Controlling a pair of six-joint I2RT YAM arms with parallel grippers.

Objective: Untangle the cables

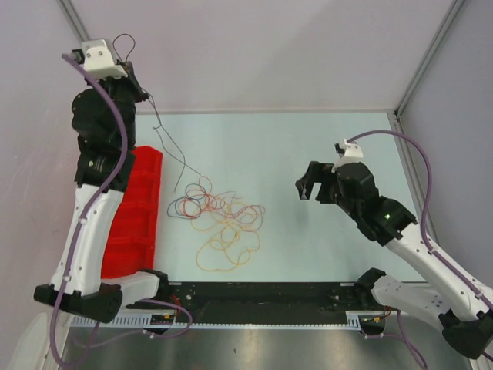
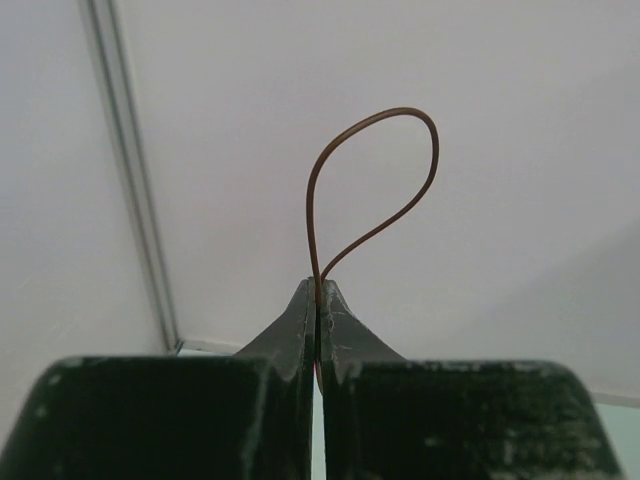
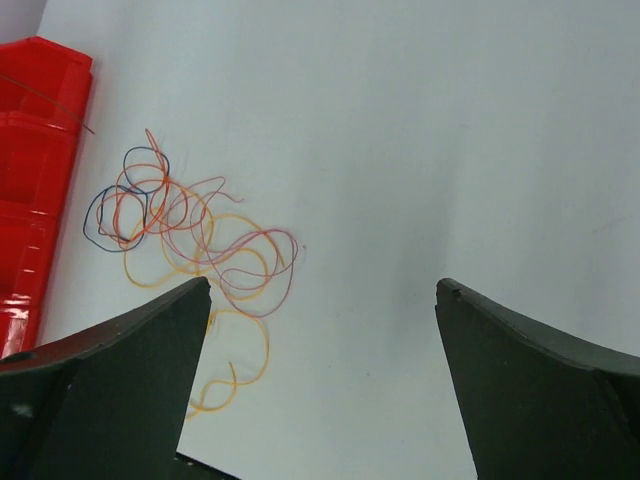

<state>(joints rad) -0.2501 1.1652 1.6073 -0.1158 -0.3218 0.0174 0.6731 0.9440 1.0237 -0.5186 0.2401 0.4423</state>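
Right gripper (image 3: 325,285) nearest us: jaws released wide, empty, hovering over table (image 1: 308,154) right half; we judge it ready to pin tangle. Left gripper (image 2: 318,290) clenched on dark wire (image 2: 436,150), held above far-left corner, we think to draw it free. Red bin (image 1: 139,208) along left edge. Cables (image 1: 222,210) heaped front-centre.

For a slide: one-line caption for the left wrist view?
Left gripper shut on a thin dark brown wire whose end loops upward, pale wall behind.

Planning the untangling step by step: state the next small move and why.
Probably carry the raised cable to the red bin with the left tool: the left tool, shut, holds one thin cable raised, while the other loops lie knotted.
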